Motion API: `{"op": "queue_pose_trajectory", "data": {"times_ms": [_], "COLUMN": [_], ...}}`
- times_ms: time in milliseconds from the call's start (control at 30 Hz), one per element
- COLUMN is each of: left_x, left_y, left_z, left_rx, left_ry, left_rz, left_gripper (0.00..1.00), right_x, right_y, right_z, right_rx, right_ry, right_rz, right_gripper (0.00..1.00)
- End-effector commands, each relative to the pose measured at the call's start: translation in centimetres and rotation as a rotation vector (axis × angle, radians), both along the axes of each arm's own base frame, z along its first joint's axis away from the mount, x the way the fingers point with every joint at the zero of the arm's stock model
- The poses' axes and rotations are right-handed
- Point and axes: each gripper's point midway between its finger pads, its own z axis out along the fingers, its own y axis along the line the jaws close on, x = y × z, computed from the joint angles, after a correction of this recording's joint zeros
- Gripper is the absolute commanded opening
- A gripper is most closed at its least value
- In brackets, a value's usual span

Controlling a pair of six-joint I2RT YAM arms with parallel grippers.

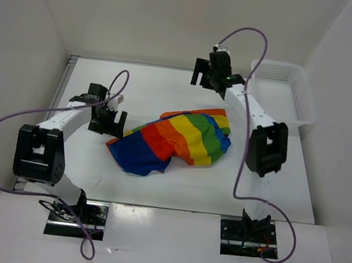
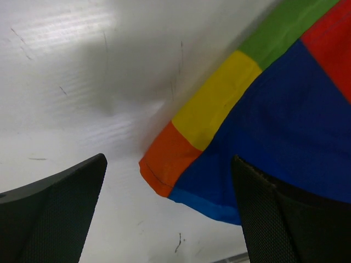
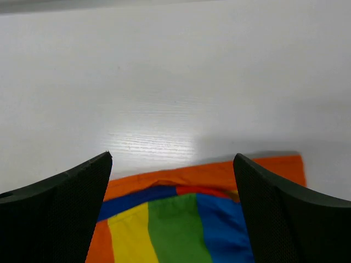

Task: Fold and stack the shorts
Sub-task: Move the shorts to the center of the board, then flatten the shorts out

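The rainbow-striped shorts [image 1: 175,141] lie crumpled in the middle of the white table, blue end toward the near left, orange and green end toward the far right. My left gripper [image 1: 108,122] is open and empty, just left of the shorts' near-left corner; in the left wrist view the orange and blue hem [image 2: 181,164] lies between and ahead of my fingers [image 2: 55,213]. My right gripper [image 1: 209,79] is open and empty, raised beyond the far edge of the shorts; the right wrist view shows the orange edge [image 3: 208,175] between its fingers [image 3: 285,213].
A white mesh plastic basket [image 1: 285,91] stands at the far right corner of the table. White walls enclose the table on the left, back and right. Purple cables loop from both arms.
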Motion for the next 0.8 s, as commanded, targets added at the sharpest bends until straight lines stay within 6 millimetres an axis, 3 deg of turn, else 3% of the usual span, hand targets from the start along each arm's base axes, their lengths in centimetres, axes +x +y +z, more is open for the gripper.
{"op": "queue_pose_trajectory", "data": {"times_ms": [0, 167, 200, 267, 300, 333, 367, 467, 500, 567, 667, 700, 733, 767], "left_x": [-2.0, -4.4, -4.6, -4.8, -5.2, -5.5, -5.2, -4.6, -3.1, -1.2, 6.7, 10.2, 14.7, 17.1], "left_y": [-0.9, -1.8, -2.3, -3.0, -3.7, -4.2, -4.4, -5.6, -6.2, -6.4, -5.8, -5.4, -6.0, -6.2], "left_z": [0.2, -2.3, -2.5, -2.6, -2.5, -2.7, -2.5, -1.4, 0.1, 0.8, 5.3, 6.9, 13.0, 16.4], "left_rx": [-0.057, -0.090, -0.102, -0.127, -0.143, -0.149, -0.157, -0.203, -0.230, -0.231, -0.157, -0.097, -0.077, -0.053], "left_ry": [0.094, 0.213, 0.227, 0.239, 0.251, 0.283, 0.284, 0.289, 0.244, 0.213, -0.036, -0.149, -0.340, -0.446], "left_rz": [-0.022, -0.041, -0.057, -0.074, -0.092, -0.107, -0.110, -0.135, -0.149, -0.153, -0.145, -0.130, -0.132, -0.121], "left_gripper": [1.00, 0.97, 0.79, 0.60, 0.52, 0.41, 0.01, 0.00, 0.00, 0.00, 0.00, 0.00, 0.00, 0.00], "right_x": [1.7, 2.2, 1.4, 0.6, 0.5, -0.4, -0.7, -1.5, -1.8, -2.2, -1.8, -1.4, -0.8, 0.0], "right_y": [1.4, 2.2, 1.9, 1.5, 1.5, 1.1, 1.0, 0.4, 0.3, 0.2, -1.1, -1.4, -2.1, -2.0], "right_z": [-2.8, -5.9, -7.5, -7.8, -6.9, -8.1, -8.2, -8.7, -9.2, -8.6, -7.5, -6.8, -5.6, -3.9], "right_rx": [-0.028, -0.029, -0.044, -0.050, -0.041, -0.050, -0.049, -0.061, -0.065, -0.063, 0.001, 0.008, 0.017, 0.024], "right_ry": [0.071, 0.127, 0.168, 0.185, 0.160, 0.185, 0.184, 0.198, 0.209, 0.203, 0.187, 0.165, 0.140, 0.100], "right_rz": [0.069, 0.093, 0.093, 0.093, 0.093, 0.093, 0.093, 0.084, 0.084, 0.084, 0.066, 0.057, 0.043, 0.036], "right_gripper": [0.96, 0.96, 0.96, 0.96, 0.96, 0.96, 0.96, 0.96, 0.96, 0.96, 0.96, 0.96, 0.96, 0.96]}}
